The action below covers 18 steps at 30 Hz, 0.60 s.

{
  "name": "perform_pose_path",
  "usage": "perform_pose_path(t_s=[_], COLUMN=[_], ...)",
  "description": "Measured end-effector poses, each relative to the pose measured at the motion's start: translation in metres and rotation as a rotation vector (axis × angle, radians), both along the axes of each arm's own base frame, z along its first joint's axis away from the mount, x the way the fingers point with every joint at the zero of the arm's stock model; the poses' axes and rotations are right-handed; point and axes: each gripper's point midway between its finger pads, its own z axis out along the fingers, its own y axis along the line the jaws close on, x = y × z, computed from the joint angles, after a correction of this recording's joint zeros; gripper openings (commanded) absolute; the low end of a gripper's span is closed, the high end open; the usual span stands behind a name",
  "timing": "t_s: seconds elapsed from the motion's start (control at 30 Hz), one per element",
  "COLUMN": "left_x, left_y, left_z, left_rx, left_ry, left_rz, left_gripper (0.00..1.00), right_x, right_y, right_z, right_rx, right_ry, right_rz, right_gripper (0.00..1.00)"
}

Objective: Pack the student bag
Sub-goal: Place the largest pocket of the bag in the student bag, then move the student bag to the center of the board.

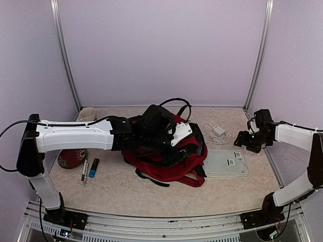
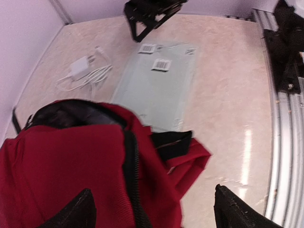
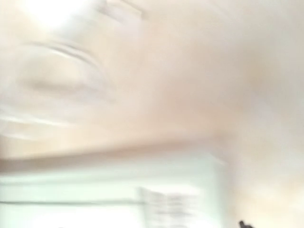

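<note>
— where does the packing stand?
— barely begun, by the look of it. the student bag [image 1: 169,159] lies slumped mid-bench, its top seemingly partly open. the charger [image 1: 218,133], pale flat pad [image 1: 226,163] and pens [image 1: 90,169] all lie outside it on the bench [image 1: 126,194].
— and the arms?
— the left hand [image 2: 154,199] hovers over the bag, fingers spread wide, holding nothing. the right hand [image 1: 247,140] hangs above the pad's far end. it is partly open, though its own camera is a blur.
</note>
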Motion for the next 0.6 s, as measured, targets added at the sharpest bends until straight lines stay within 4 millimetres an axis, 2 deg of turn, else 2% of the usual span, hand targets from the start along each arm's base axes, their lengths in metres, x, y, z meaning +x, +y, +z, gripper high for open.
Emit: perform_pose_path(t_s=[0.03,0.13,0.2,0.27,0.33,0.37,0.4,0.47,0.6], left_x=[-0.017,-0.062,-0.087,-0.100,-0.096,-0.086,-0.078,-0.055,-0.025], left_y=[-0.009,-0.039,-0.058,-0.072,-0.089,-0.105,-0.112,-0.125,-0.117], left_z=[0.000,0.005,0.009,0.005,-0.005,-0.015,-0.020,-0.045,-0.103], left_rx=[0.004,-0.006,-0.018,-0.016,0.016,0.040,0.045,0.093,0.217], left_ry=[0.008,0.025,0.030,0.039,0.048,0.045,0.041,0.037,0.043], left_rz=[-0.049,-0.188,-0.264,-0.303,-0.294,-0.267,-0.249,-0.197,-0.129], left_gripper=[0.91,0.93,0.92,0.86,0.77,0.71,0.67,0.59,0.50], right_x=[-0.010,-0.016,-0.016,-0.017,-0.020,-0.021,-0.018,-0.017,-0.017], right_y=[-0.009,-0.026,-0.029,-0.026,-0.021,-0.019,-0.017,-0.011,-0.001], right_z=[-0.018,-0.037,-0.047,-0.055,-0.062,-0.064,-0.062,-0.062,-0.062], right_rx=[-0.007,-0.013,-0.012,-0.001,0.020,0.028,0.045,0.072,0.117], right_ry=[0.054,0.112,0.135,0.151,0.167,0.168,0.157,0.148,0.130], right_rz=[-0.024,-0.070,-0.074,-0.061,-0.042,-0.030,-0.021,0.003,0.048], right_gripper=[0.75,0.74,0.71,0.67,0.64,0.64,0.63,0.61,0.58])
